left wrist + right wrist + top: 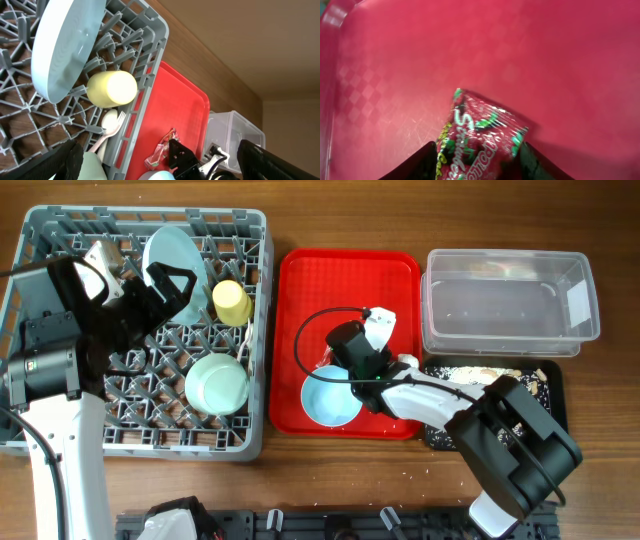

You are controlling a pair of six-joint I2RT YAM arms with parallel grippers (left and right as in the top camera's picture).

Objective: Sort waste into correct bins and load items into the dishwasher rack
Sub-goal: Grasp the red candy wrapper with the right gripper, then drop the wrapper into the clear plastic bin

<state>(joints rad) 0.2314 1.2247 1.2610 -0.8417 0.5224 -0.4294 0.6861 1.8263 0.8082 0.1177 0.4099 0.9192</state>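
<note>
Grey dishwasher rack (150,60) fills the left side. 1 pale blue plate (62,45) stands tilted among the pegs. 1 yellow cup (112,89) lies on its side by the rack wall, with the cream fork (120,124) and spoon (108,120) just below it. Red tray (175,112) lies beside the rack. On it the snack wrapper (159,154) meets the black right gripper (172,152). Clear tub (235,130) sits beyond. Left gripper (159,165) jaws stand wide apart, its dark fingers (277,160) in both bottom corners.
</note>
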